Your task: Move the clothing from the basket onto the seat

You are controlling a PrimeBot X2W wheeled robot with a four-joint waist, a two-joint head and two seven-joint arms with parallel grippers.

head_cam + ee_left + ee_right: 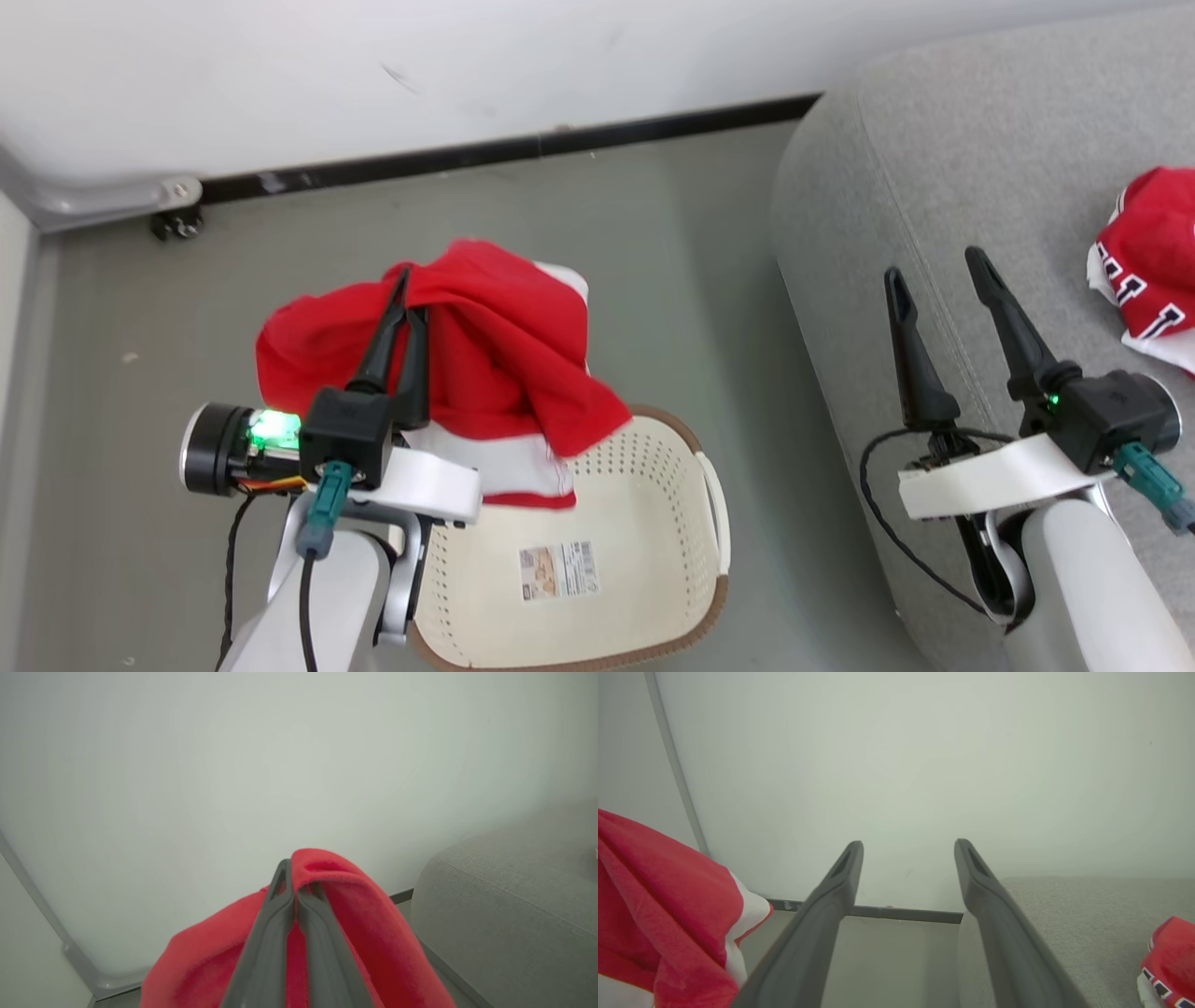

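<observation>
**Figure.** Left claw (409,297): jaws pressed together on a fold of the red garment (504,364), which drapes over its fingers and hangs beneath them above the basket (644,485). Right claw (934,265): jaws wide, holding nothing, above the seat (934,159). The second garment (1144,261) lies on the cushion beyond its right finger. We judge two risks: the narrow pinch may slip, and the hem below the left claw may catch the rim and drag the basket. On the basket's visible floor we find a label (558,569) and no other cloth.
</observation>
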